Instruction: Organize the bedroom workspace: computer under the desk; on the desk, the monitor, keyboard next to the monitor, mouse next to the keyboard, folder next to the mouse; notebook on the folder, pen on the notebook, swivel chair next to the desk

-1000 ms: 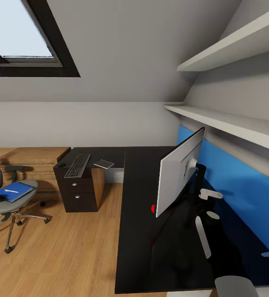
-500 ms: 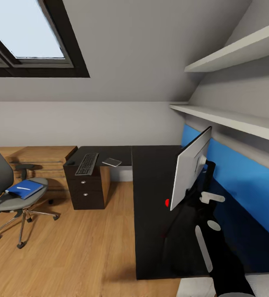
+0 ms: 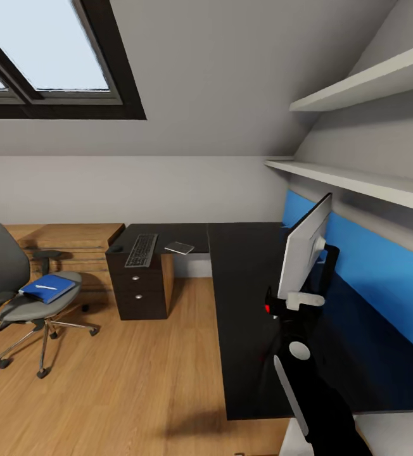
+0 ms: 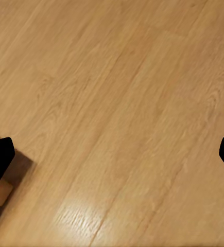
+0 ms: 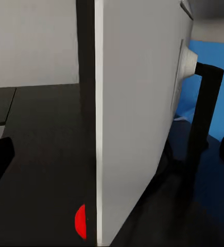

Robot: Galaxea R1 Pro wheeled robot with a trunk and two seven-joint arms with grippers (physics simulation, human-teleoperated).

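My right end effector (image 5: 112, 154), fingers spread wide and empty, faces the white-backed flat monitor (image 3: 304, 252) on the long black table (image 3: 244, 304). Far centre: dark keyboard (image 3: 142, 249), still apart. Left: bright blue folder (image 3: 48, 288) remains on the grey swivel chair (image 3: 16, 297).

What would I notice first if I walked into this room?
Probably the monitor, standing edge-on on the long black desk with its white back toward the bright blue wall panel. Over on the wooden floor sits the swivel chair, with the blue folder lying on its seat and the white pen on top. A big skylight glows overhead.
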